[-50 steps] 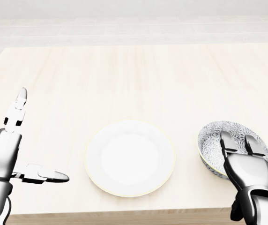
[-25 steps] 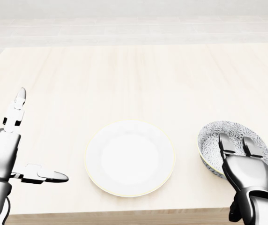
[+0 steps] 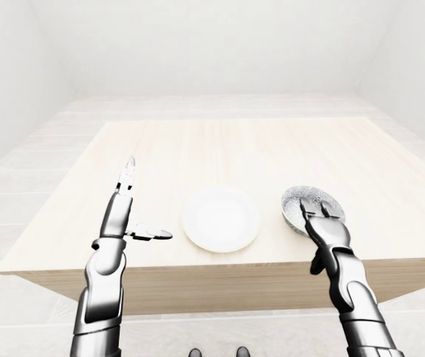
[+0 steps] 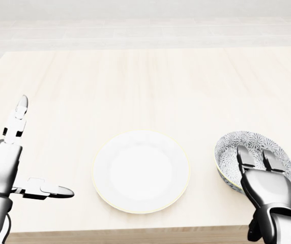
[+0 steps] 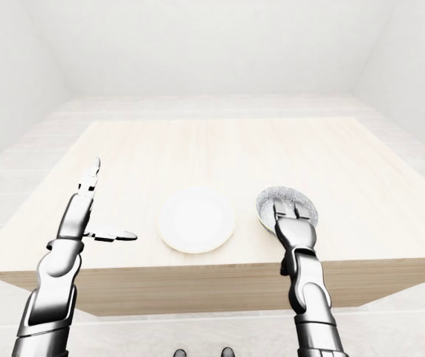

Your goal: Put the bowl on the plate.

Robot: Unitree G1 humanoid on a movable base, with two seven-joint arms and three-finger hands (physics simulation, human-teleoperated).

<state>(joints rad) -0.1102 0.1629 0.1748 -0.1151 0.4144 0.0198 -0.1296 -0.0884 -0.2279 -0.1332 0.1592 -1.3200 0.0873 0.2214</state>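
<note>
Pale wood table (image 4: pixel 150 81) is filling most of what we're seeing, with white walls and a light floor around it in the eye views. Our right hand (image 4: pixel 266 184) is sitting at the lower right of the head view, and the patterned bowl (image 4: pixel 247 147) is right under it. Two fingers (image 4: pixel 244 157) are reaching over the near rim into the bowl, but we can't see a thumb on the outside, so we're not calling it a proper grip, and how closed the hand is we can't tell. The white plate (image 4: pixel 141 171) is lying bare just to the left of that hand, close to the bowl but not touching it. Our left hand (image 4: pixel 14 168) is hanging well off to the plate's left, wide open, one finger pointing up the table and another sticking sideways toward the plate, holding nothing.
</note>
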